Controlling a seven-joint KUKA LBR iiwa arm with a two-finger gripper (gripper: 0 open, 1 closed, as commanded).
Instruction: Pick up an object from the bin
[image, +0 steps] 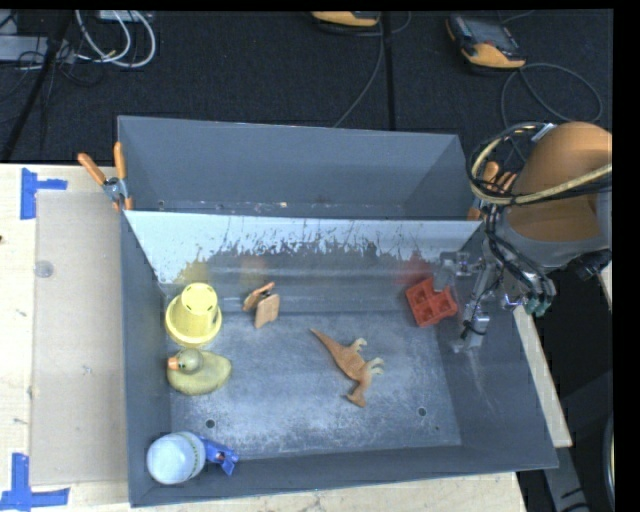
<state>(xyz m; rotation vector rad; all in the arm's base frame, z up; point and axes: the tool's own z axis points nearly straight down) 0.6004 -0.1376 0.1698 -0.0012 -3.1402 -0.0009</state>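
Red blk (430, 302) just L of gripper (468, 338) (bin (300, 410) R side).

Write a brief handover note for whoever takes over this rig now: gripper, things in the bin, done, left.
Gripper: low at the right side of the bin, just right of the red block; nothing visibly held.
Tan dinosaur mid-bin; yellow cup, duck and tan piece at left; white bottle in front-left corner.
Done: nothing picked.
Left: grasp and lift one thing.
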